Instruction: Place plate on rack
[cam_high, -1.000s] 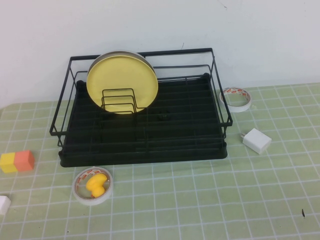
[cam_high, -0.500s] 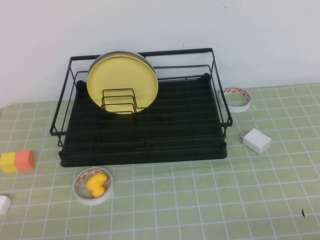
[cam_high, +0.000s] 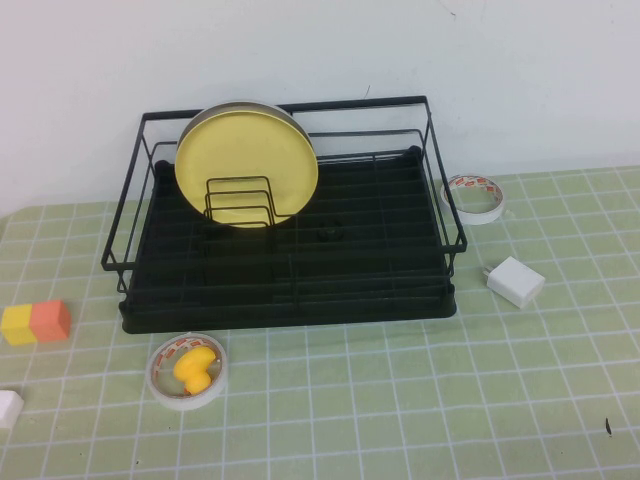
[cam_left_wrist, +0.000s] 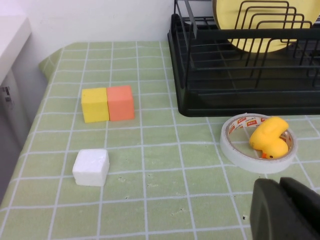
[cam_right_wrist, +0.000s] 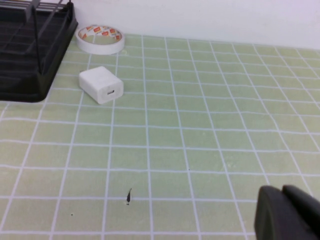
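Beside rack (cam_high: 290, 220) holding plate (cam_high: 246, 165): tapes, charger (cam_high: 515, 281); grippers (cam_left_wrist: 285, 210) (cam_right_wrist: 287, 212) raised

Left gripper (cam_left_wrist: 285, 210) and right gripper (cam_right_wrist: 287, 215): only dark fingertips show at frame corners. Plate (cam_high: 246, 165) lower part behind rack (cam_high: 290, 300) loops; top cut off in left wrist view.

A table covered in a pale-green checked cloth (cam_high: 420, 400) carries the large black wire rack (cam_high: 290, 260). Directly on it also lie two white tape rolls (cam_high: 187, 372) (cam_high: 472, 197), a white charger block (cam_high: 515, 281), a yellow-and-orange block pair (cam_high: 35, 322) and a small white cube (cam_high: 8, 408).
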